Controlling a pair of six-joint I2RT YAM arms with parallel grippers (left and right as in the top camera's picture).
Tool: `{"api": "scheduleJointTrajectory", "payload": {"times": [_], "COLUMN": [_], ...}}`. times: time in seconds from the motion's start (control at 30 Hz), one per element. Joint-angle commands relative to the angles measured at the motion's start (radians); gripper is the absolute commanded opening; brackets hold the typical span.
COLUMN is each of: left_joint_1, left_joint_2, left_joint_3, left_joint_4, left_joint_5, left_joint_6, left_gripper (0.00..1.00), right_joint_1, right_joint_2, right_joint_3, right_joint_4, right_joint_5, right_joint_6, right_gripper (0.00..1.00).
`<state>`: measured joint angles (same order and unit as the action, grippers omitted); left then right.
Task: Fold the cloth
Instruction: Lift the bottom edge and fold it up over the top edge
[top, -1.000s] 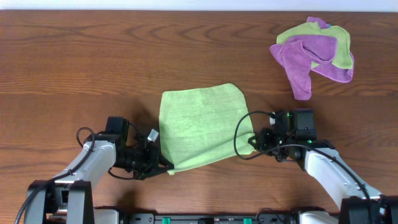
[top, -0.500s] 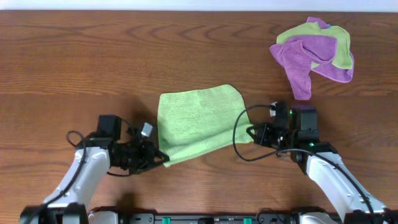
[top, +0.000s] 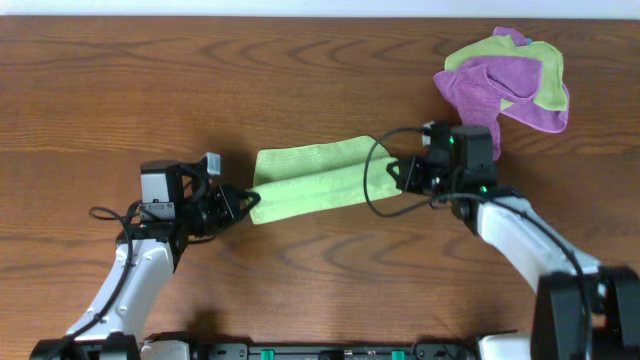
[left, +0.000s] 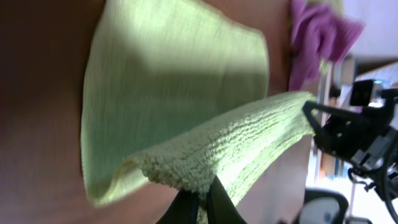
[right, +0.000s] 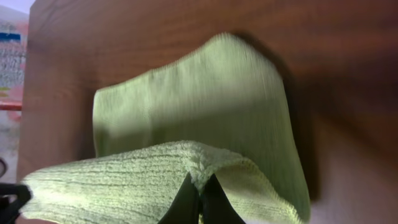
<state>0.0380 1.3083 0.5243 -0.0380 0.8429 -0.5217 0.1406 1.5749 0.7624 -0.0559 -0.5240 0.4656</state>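
The green cloth (top: 310, 182) stretches in a narrow band between the two claws, its near edge raised off the tabletop (top: 300, 80) and doubled back over the part that lies flat; in both wrist views the lifted hem arches above the flat half, which spreads out ahead of the fingers. The left claw (top: 250, 203) is clenched on the corner at its own end; its tips close together with the thick terry hem pinched between them. The right claw (top: 393, 172) grips the opposite corner in the same manner, jaws closed on the fabric.

A second ago the cloth lay as a broad, nearly square sheet with a claw at each near corner; half a second ago that edge had begun to rise. Since then both claws have travelled away from the robot's base, carrying the hem with them, so the cloth's outline from overhead has shrunk to a strip. I judge this to be the middle of the first fold: the near half is up and over, yet the carried edge is not laid down, nor is it matched to the far edge.

What remains, as I read it, is to bring the hem on to the far edge, lower it and let go; the two ends should stay level, or the fold will skew.

Beyond the right claw and out to its side, close by its wrist, sits a heap of purple and green cloths (top: 510, 80), untouched.
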Motion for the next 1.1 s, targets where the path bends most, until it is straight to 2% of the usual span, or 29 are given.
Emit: {"api": "scheduleJointTrajectory", "payload": {"times": [0.0, 0.17, 0.37, 0.57, 0.8, 0.93, 1.0, 1.07], "left_joint_1": [0.012, 0.012, 0.011, 0.001, -0.032, -0.032, -0.032, -0.032], "left_joint_2": [0.044, 0.161, 0.340, 0.463, 0.523, 0.523, 0.523, 0.523], "left_joint_3": [0.011, 0.037, 0.162, 0.280, 0.289, 0.289, 0.289, 0.289], "left_joint_4": [0.069, 0.198, 0.251, 0.253, 0.216, 0.164, 0.150, 0.141], "left_joint_5": [-0.108, -0.126, -0.144, -0.145, -0.167, -0.195, -0.199, -0.199], "left_joint_6": [-0.078, -0.102, -0.084, -0.077, -0.074, -0.031, -0.013, 0.001], "left_gripper": [0.06, 0.05, 0.06, 0.06, 0.06, 0.06, 0.06, 0.06], "right_joint_1": [-0.008, -0.008, -0.008, -0.008, -0.008, -0.008, -0.008, -0.008], "right_joint_2": [0.080, 0.179, 0.264, 0.299, 0.313, 0.323, 0.326, 0.325], "right_joint_3": [0.087, 0.180, 0.248, 0.257, 0.257, 0.257, 0.257, 0.257], "right_joint_4": [-0.004, -0.008, -0.005, 0.014, 0.019, 0.019, 0.019, 0.019], "right_joint_5": [0.079, 0.100, 0.114, 0.162, 0.181, 0.192, 0.196, 0.204], "right_joint_6": [-0.053, -0.071, -0.097, -0.098, -0.105, -0.105, -0.105, -0.106], "right_gripper": [0.02, 0.01, 0.01, 0.02, 0.02, 0.02, 0.06, 0.19]}}
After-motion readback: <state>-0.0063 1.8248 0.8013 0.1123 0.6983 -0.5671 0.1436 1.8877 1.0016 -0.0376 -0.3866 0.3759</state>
